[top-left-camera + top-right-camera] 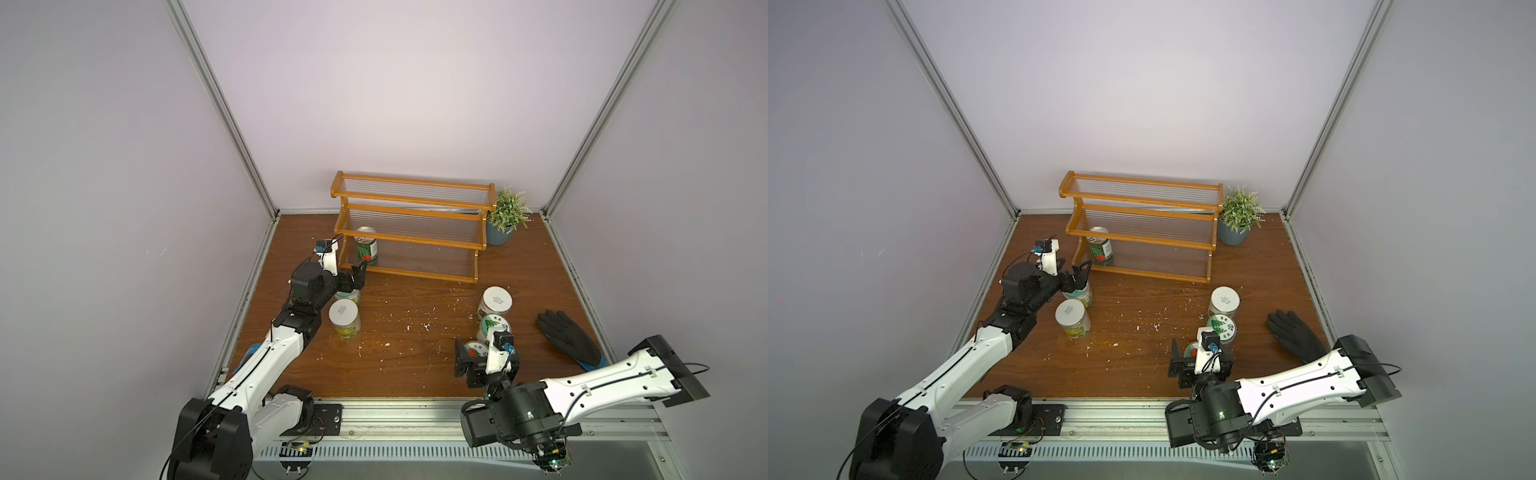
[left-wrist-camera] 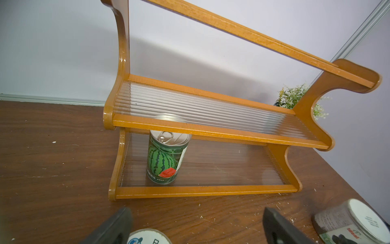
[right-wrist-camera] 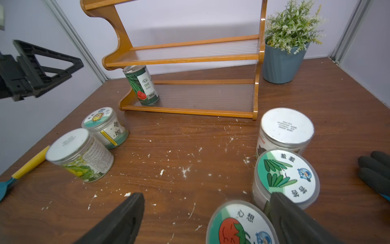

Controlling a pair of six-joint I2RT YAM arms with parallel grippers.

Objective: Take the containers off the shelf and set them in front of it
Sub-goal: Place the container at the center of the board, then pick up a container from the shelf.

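Judging by how things are lying, we are looking at a job that is nearing its end. The tabletop (image 1: 415,303), dark wood-grain flecked with white crumbs, is carrying everything. The shelf (image 1: 411,240), a stepped rack of glossy orange-brown wood with clear ribbed panels, is standing ahead of both pairs of jaws, with its upper two tiers bare.

Five squat clear jars with flat round lids are already sitting in front of it. The sunflower-lidded jar (image 3: 105,128) is just beneath the left jaws, and the yellow-label jar (image 1: 344,318) is behind them. The white-lidded jar (image 1: 496,301) and the leaf-lidded jar (image 1: 493,326) are lining up beyond the right jaws. The tomato-lidded jar (image 3: 238,224) is showing between their tips, though we cannot tell whether they are reaching down around it.

Only the can (image 2: 162,162) is left: smooth metal with a pull-tab top and a watermelon label. It is standing upright on the lowest tier, straight ahead of the left jaws and apart from them.

Both pairs of jaws are standing wide, gripping nothing.
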